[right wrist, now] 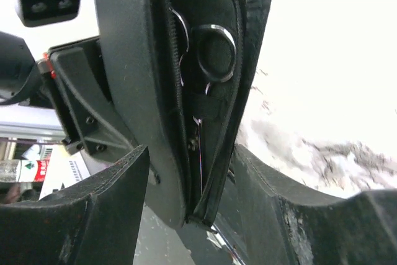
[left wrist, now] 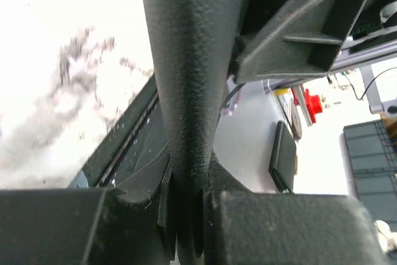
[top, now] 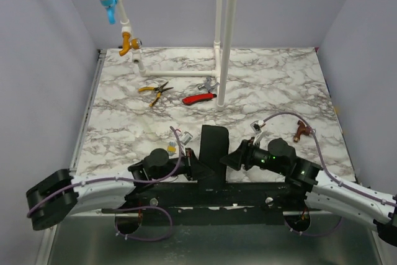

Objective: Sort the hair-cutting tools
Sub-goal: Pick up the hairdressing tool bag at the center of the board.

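A black zip case (top: pixel 214 147) stands upright at the near table edge between my two grippers. My left gripper (top: pixel 193 164) is shut on the case's left edge; in the left wrist view the case (left wrist: pixel 186 60) is pinched between the jaws of this gripper (left wrist: pixel 186 215). My right gripper (top: pixel 234 158) is open, its fingers either side of the case's right edge without touching it. In the right wrist view this gripper (right wrist: pixel 192 172) straddles the part-open case (right wrist: pixel 133 60), with the small silver scissors (right wrist: pixel 214 54) strapped inside. The comb and the thin dark tool are hidden.
Yellow-handled pliers (top: pixel 155 91), a red-handled tool (top: pixel 200 98) and a small silver piece (top: pixel 208 84) lie at the back middle by the white pipe frame (top: pixel 223 35). A brown item (top: pixel 302 131) lies at the right. Small objects sit near the left arm (top: pixel 170 149) and the right arm (top: pixel 255 127).
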### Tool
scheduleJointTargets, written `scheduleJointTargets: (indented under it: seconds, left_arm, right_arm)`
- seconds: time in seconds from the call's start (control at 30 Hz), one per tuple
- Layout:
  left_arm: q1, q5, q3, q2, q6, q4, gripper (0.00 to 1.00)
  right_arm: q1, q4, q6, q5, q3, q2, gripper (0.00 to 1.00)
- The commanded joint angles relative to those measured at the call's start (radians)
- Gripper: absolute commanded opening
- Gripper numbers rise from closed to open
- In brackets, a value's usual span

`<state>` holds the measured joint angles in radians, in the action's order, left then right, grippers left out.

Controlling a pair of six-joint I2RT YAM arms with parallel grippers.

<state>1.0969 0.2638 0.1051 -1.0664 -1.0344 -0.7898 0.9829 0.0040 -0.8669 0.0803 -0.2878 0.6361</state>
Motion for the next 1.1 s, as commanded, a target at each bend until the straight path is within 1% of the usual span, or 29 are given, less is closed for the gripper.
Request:
scheduleJointTargets:
  seconds: [0.0,0.07,0.1,0.2,0.27,0.3,0.33,0.37,0.4,0.43,0.47,0.5,0.53,0.57,0.63,0.7,0.73,0.83,0.93,1.07]
  left_arm:
    - [-0.106,-0.065,0.118,0.324,0.137,0.455,0.00]
    - [-0.175,-0.070,0.196,0.438,0.194,0.617,0.00]
    - [-0.208,-0.072,0.230,0.478,0.226,0.704,0.00]
    - [-0.351,-0.061,0.348,0.569,0.289,0.887,0.00]
    - [-0.464,0.004,0.414,0.581,0.309,0.958,0.00]
    - [-0.540,0.070,0.441,0.571,0.312,0.967,0.00]
    - [-0.603,0.166,0.465,0.554,0.306,0.959,0.00]
    - [-0.679,0.266,0.477,0.524,0.283,0.935,0.00]
    - [-0.752,0.399,0.479,0.487,0.236,0.868,0.00]
    - [-0.808,0.515,0.469,0.440,0.173,0.771,0.00]
    - [-0.858,0.631,0.449,0.399,0.072,0.617,0.00]
    - [-0.887,0.716,0.420,0.350,-0.025,0.481,0.00]
    - [-0.906,0.765,0.399,0.316,-0.137,0.310,0.00]
    - [-0.911,0.801,0.385,0.282,-0.201,0.184,0.00]
    - [-0.911,0.835,0.378,0.250,-0.266,0.068,0.00]
    - [-0.911,0.856,0.388,0.242,-0.278,0.043,0.00]
    - [-0.911,0.866,0.397,0.243,-0.270,0.052,0.00]
    - [-0.911,0.894,0.431,0.244,-0.244,0.110,0.00]
    - [-0.910,0.916,0.454,0.237,-0.252,0.127,0.00]
    - [-0.910,0.920,0.457,0.225,-0.259,0.149,0.00]
  right_arm:
    - [0.008,-0.149,0.216,-0.053,-0.169,-0.034,0.60]
    - [0.009,-0.171,0.294,-0.067,-0.244,0.002,0.60]
    - [0.010,-0.174,0.333,-0.074,-0.278,0.024,0.60]
    - [0.016,-0.155,0.424,-0.134,-0.383,0.108,0.60]
    - [0.026,-0.124,0.472,-0.167,-0.433,0.152,0.60]
    - [0.035,-0.107,0.497,-0.198,-0.457,0.175,0.60]
    - [0.055,-0.101,0.529,-0.231,-0.478,0.196,0.59]
    - [0.075,-0.094,0.561,-0.288,-0.505,0.221,0.59]
    - [0.109,-0.088,0.606,-0.340,-0.522,0.243,0.59]
    - [0.142,-0.082,0.644,-0.415,-0.544,0.269,0.59]
    - [0.187,-0.074,0.690,-0.475,-0.556,0.285,0.59]
    - [0.221,-0.054,0.731,-0.532,-0.560,0.297,0.59]
    - [0.252,-0.028,0.777,-0.559,-0.554,0.299,0.59]
    - [0.268,0.004,0.812,-0.565,-0.540,0.294,0.59]
    - [0.271,0.055,0.849,-0.545,-0.512,0.287,0.59]
    - [0.271,0.070,0.856,-0.553,-0.493,0.286,0.59]
    - [0.272,0.080,0.887,-0.553,-0.483,0.285,0.59]
    - [0.273,0.116,0.901,-0.545,-0.463,0.290,0.59]
    - [0.272,0.114,0.908,-0.535,-0.465,0.303,0.58]
    - [0.283,0.157,0.917,-0.456,-0.434,0.249,0.57]
